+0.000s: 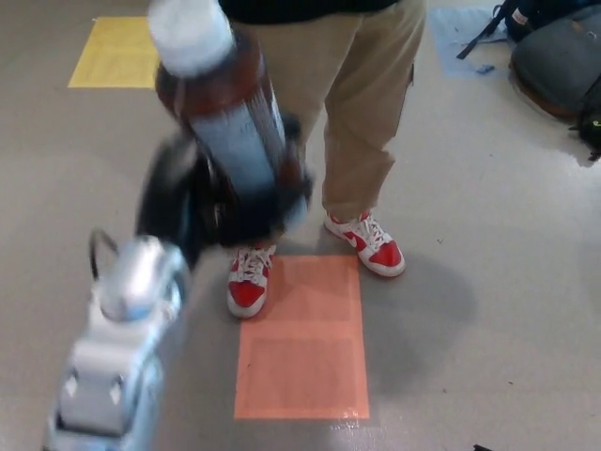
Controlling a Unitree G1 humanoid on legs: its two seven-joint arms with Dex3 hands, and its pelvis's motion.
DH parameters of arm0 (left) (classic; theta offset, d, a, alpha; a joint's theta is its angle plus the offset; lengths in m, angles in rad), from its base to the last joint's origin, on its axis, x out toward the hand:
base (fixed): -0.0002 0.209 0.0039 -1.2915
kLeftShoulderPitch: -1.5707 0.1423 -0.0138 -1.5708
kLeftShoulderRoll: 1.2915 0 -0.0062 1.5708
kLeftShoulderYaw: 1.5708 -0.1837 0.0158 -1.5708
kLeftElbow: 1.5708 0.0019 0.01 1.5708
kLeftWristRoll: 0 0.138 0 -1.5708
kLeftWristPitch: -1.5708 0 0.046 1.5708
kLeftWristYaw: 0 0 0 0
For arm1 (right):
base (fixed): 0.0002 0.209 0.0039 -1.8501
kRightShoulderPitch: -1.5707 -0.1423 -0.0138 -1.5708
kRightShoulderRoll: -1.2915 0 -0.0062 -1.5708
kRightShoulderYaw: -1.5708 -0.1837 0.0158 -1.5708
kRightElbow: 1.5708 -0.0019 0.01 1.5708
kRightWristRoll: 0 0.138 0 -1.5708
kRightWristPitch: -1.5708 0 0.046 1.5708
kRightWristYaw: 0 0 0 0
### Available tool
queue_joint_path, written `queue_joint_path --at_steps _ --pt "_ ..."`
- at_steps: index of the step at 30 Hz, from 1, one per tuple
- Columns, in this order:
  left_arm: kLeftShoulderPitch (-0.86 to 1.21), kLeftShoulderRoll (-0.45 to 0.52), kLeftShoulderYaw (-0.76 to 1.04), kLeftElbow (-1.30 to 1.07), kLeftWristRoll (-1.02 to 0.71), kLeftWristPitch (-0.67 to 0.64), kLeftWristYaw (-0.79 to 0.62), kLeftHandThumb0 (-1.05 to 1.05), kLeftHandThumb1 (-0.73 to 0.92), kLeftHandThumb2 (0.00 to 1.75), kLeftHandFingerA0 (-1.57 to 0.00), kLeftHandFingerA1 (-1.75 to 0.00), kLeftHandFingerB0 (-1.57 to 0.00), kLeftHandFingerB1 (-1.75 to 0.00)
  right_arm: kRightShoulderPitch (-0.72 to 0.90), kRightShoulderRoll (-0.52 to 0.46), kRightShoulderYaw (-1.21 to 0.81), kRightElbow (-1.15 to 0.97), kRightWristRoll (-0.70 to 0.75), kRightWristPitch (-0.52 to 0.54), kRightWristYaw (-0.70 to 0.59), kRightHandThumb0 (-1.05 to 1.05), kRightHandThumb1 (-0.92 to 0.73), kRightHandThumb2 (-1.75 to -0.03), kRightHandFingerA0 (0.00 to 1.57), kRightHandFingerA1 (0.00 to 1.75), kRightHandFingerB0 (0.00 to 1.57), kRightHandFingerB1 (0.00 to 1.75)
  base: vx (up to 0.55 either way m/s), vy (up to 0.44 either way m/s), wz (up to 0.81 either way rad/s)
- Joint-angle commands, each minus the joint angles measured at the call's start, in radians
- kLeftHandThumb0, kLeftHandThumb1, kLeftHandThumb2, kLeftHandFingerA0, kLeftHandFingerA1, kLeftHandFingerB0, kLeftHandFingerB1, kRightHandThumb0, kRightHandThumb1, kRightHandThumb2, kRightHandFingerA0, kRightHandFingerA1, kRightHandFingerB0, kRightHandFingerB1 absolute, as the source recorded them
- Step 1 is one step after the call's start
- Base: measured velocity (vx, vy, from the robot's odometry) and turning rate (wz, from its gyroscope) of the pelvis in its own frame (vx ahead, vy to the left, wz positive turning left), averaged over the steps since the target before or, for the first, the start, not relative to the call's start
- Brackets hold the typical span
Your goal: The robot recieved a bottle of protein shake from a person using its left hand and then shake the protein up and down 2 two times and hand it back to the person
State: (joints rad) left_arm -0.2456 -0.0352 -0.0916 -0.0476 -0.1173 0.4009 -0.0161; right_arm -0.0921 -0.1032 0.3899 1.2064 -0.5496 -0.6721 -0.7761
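A brown protein shake bottle (221,103) with a white cap and a pale label fills the upper left of the head view, raised close to the camera and blurred by motion. My left hand (202,197) is shut on its lower half, with the silver forearm running down to the bottom left. The bottle leans slightly to the left at its top. A person in tan trousers (347,103) and red and white shoes stands just behind it. My right hand does not show.
An orange floor mat (302,348) lies in front of the person's shoes (366,246). A yellow mat (113,52) is at the far left. Dark bags (554,52) and a blue patch lie on the floor at the far right.
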Motion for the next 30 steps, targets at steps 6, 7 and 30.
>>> queue_joint_path --at_steps 6,7,30 --pt "0.142 0.084 -0.15 0.17 0.114 -0.111 -0.04 -0.16 0.84 0.71 -0.97 -1.34 -0.76 -1.11 0.006 -0.015 -0.026 -0.019 0.023 -0.008 0.016 -0.18 -0.73 -0.62 0.88 0.48 0.76 0.45 0.0 0.0 0.0" --pt "0.098 0.078 -0.11 0.108 0.078 -0.066 -0.035 -0.14 0.84 0.72 -0.92 -1.39 -0.76 -1.04 0.01 -0.018 -0.03 -0.021 0.025 -0.017 0.017 -0.19 -0.72 -0.62 0.88 0.48 0.76 0.45 0.0 0.0 0.08" --pt "-0.168 0.086 0.033 -0.2 -0.028 0.139 0.002 -0.13 0.78 0.71 -0.99 -1.28 -0.84 -1.06 0.024 -0.002 -0.03 -0.022 0.02 -0.03 0.027 -0.16 -0.72 -0.62 0.89 0.49 0.76 0.46 0.0 0.0 0.01"
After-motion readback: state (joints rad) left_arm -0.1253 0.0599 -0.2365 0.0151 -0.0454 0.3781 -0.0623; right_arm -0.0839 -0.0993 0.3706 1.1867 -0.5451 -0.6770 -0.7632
